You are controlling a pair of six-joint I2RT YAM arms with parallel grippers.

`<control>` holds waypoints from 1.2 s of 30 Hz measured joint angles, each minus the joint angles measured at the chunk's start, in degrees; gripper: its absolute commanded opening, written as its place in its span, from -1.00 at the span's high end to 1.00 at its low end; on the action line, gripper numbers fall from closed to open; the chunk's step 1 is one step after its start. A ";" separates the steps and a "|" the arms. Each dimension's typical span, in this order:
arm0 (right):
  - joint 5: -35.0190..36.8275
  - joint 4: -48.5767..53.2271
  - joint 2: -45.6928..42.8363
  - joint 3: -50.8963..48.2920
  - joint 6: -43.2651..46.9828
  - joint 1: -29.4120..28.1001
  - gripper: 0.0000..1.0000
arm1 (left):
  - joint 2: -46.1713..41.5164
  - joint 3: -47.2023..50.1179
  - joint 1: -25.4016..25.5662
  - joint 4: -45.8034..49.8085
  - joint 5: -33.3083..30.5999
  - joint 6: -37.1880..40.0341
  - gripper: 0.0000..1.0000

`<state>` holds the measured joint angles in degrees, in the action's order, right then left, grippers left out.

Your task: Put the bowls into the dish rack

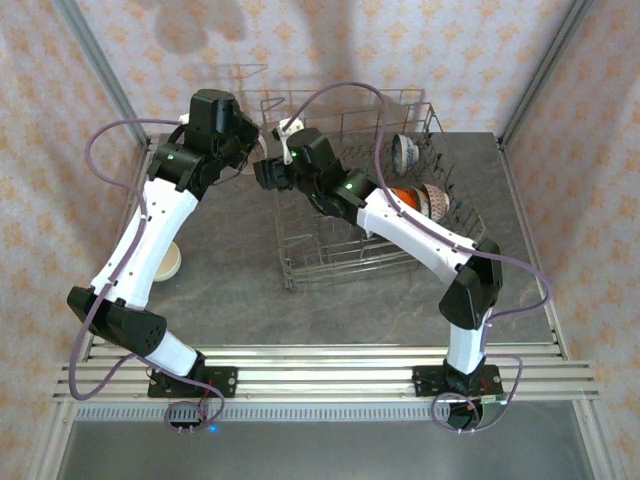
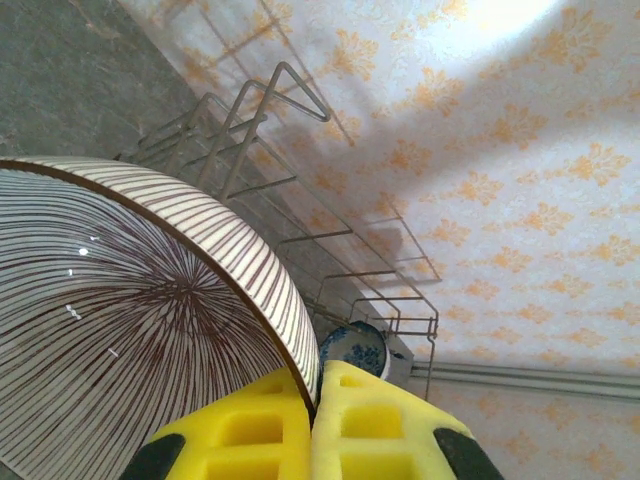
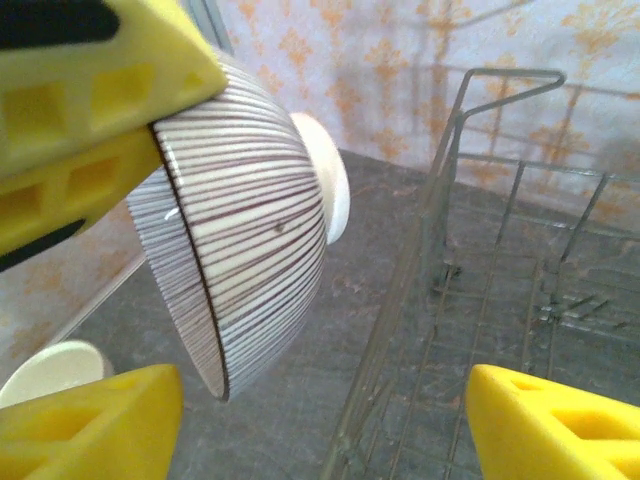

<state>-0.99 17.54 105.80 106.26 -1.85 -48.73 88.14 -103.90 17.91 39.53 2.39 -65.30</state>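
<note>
My left gripper (image 2: 318,385) is shut on the rim of a brown-striped bowl (image 2: 130,320), which it holds tilted in the air beside the dish rack's (image 1: 330,258) left wall. In the right wrist view the same striped bowl (image 3: 250,220) hangs foot outward, pinched by the left gripper's yellow fingers (image 3: 90,110). My right gripper (image 3: 320,430) stands open just below it, with the bowl's lower edge between its fingers and apart from both. From above, the two grippers (image 1: 262,145) (image 1: 266,172) meet at the rack's far left corner.
Inside the rack stand a blue-and-white bowl (image 1: 405,150), an orange bowl (image 1: 404,197) and a patterned bowl (image 1: 436,200) on the right side. A plain white bowl (image 1: 170,262) sits on the table, left of the rack, by the left arm. Patterned walls close in the table.
</note>
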 measured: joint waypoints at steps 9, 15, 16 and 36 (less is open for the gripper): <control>6.27 -9.18 0.85 -2.34 -3.17 -0.55 -0.15 | 0.00 0.00 -0.02 -1.07 0.11 -2.25 1.00; 10.27 -11.23 3.87 -1.11 -3.28 -1.64 0.03 | 0.02 0.00 0.00 -1.16 0.11 -3.50 1.00; 11.06 -11.21 4.46 -0.76 -3.26 -1.88 0.07 | 0.02 0.00 0.00 -1.16 0.13 -3.76 1.00; 24.30 -13.77 7.74 1.77 -1.92 -3.63 1.00 | -0.17 2.25 0.74 -4.74 1.84 -6.45 0.65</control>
<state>23.31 3.77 113.54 108.03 -3.77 -52.36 87.96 -101.65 18.65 34.79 4.23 -71.75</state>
